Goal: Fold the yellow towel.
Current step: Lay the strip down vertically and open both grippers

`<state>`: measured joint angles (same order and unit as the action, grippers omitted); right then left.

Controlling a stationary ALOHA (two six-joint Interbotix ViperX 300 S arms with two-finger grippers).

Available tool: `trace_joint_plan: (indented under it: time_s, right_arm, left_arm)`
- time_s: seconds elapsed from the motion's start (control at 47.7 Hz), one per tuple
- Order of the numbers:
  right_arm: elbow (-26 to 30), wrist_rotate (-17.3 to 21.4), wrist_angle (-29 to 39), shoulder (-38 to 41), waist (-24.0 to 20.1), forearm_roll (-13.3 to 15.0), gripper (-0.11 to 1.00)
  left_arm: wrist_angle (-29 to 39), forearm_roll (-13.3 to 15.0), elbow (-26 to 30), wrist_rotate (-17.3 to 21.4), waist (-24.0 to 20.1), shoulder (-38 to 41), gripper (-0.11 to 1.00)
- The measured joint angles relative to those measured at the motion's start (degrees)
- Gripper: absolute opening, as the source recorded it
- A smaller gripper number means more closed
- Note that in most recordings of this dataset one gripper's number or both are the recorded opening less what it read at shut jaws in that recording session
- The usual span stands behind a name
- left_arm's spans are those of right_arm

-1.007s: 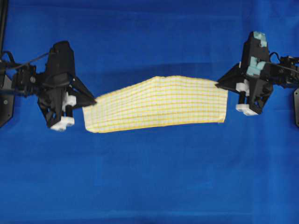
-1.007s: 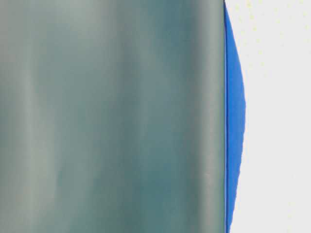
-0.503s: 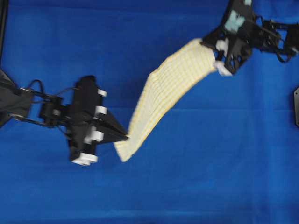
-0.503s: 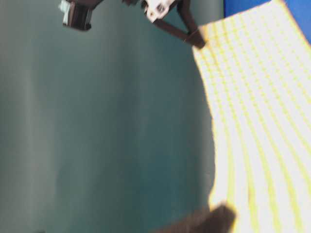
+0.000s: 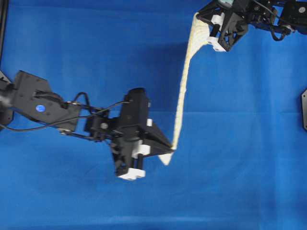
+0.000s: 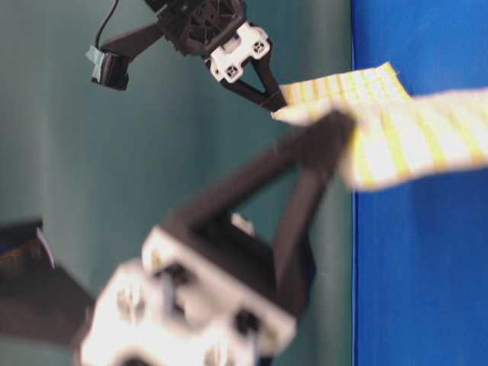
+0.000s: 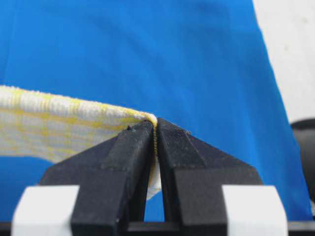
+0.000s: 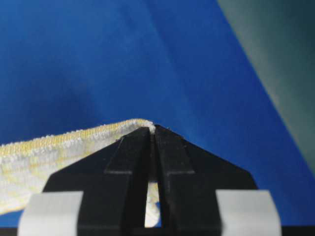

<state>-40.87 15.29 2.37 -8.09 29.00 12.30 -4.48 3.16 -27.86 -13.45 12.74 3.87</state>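
Thin white cloth with fine yellow checks and yellow hems, the yellow towel, is hanging off the plain blue cloth surface, strung edge-on between both arms as a narrow band running from upper right down to centre.

Left gripper, black fingers with white blocks, is pinching the towel's lower end; jaws closed tight on the hem in the left wrist view.

Right gripper, at the top edge of the overhead view, is clamping the upper end, jaws pressed together on the folded edge.

Table-level view: the towel is stretching rightward from both fingertips, blurred.
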Motion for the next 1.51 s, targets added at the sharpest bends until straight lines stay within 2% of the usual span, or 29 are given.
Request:
trace_joint_plan:
  time_s: [0.273,0.503,0.881,1.195,1.51]
  right_arm:
    - [3.16,-0.18,0.0,2.46,0.44,1.14,0.02]
    - [3.43,-0.18,0.09,2.72,0.53,1.67,0.02]
    - [3.69,-0.26,0.09,3.34,0.53,3.25,0.02]
    - [3.78,-0.26,0.0,6.42,1.32,3.96,0.02]
    - [6.59,-0.26,-0.09,8.79,1.32,4.31,0.02]
  left_arm:
    - [0.35,0.0,7.91,0.09,-1.14,6.42,0.02]
    - [1.76,-0.09,10.72,0.18,-1.41,8.09,0.02]
    - [1.58,-0.26,9.84,0.18,-1.41,8.53,0.02]
    - [-0.26,-0.35,7.12,2.81,-1.49,9.4,0.02]
    - [-0.35,-0.18,5.1,2.81,-1.49,9.23,0.02]
